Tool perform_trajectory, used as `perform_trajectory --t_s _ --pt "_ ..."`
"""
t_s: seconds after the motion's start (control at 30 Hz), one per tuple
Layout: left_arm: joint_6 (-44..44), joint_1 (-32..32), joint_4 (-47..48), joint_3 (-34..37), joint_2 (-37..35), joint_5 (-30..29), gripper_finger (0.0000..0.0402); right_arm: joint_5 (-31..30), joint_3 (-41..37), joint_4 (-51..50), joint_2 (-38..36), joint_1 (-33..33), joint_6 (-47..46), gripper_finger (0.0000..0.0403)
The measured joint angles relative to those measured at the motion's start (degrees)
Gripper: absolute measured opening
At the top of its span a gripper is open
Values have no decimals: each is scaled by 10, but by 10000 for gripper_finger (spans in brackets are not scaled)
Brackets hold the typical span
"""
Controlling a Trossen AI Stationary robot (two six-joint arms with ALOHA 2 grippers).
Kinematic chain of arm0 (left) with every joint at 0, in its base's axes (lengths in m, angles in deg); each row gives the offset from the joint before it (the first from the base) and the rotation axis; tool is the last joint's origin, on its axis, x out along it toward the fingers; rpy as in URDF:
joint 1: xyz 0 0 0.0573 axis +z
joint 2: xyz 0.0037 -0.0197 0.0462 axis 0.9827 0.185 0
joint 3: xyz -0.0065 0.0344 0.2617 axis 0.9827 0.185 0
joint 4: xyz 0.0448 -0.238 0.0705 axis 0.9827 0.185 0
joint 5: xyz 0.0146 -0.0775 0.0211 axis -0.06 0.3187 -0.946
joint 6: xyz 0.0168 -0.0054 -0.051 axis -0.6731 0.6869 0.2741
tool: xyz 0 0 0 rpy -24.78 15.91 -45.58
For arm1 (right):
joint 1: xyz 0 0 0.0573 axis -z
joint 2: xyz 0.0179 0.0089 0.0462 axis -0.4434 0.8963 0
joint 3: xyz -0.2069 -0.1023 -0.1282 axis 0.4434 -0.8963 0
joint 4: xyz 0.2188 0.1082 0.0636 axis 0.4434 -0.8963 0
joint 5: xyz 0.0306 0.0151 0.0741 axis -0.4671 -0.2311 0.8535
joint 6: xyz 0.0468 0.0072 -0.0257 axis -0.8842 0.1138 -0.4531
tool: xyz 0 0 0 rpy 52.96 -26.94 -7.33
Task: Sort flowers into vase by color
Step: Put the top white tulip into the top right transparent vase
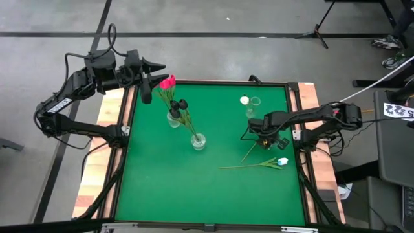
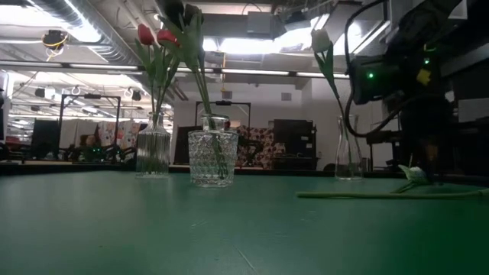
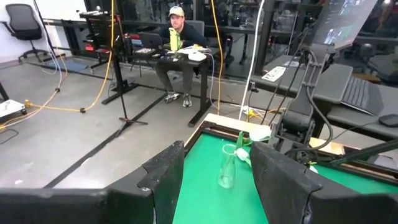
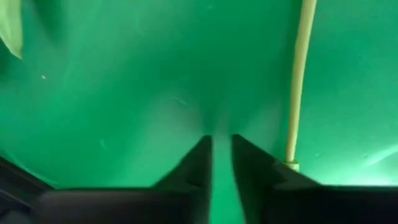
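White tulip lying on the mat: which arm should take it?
Right. The right gripper sits low over the mat beside the white tulip and its stem. The left gripper is raised at the far-left table edge, past the vases.

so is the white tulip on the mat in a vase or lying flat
Lying flat: the white tulip rests on the green mat, stem stretched sideways, outside every vase, near the right gripper.

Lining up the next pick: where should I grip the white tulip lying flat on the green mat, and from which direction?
Grip the white tulip mid-stem, from straight above, fingers straddling the stem. It lies flat on the green mat, stem thin and long, head toward the right edge, so the bare middle stretch is clear of the soft bloom and leaves. The right gripper hovers nearest.
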Motion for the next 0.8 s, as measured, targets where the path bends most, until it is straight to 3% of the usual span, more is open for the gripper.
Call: perform_trajectory --t_s 0.1,0.53,0.8 --pt "0 0 2 0 0 0 182 2 0 1 2 0 -6 11" --pt "17 0 2 0 0 0 182 -23 62 -13 1 0 -49 3" --pt "31 0 15 0 0 0 182 -23 129 -113 1 -29 -63 1"
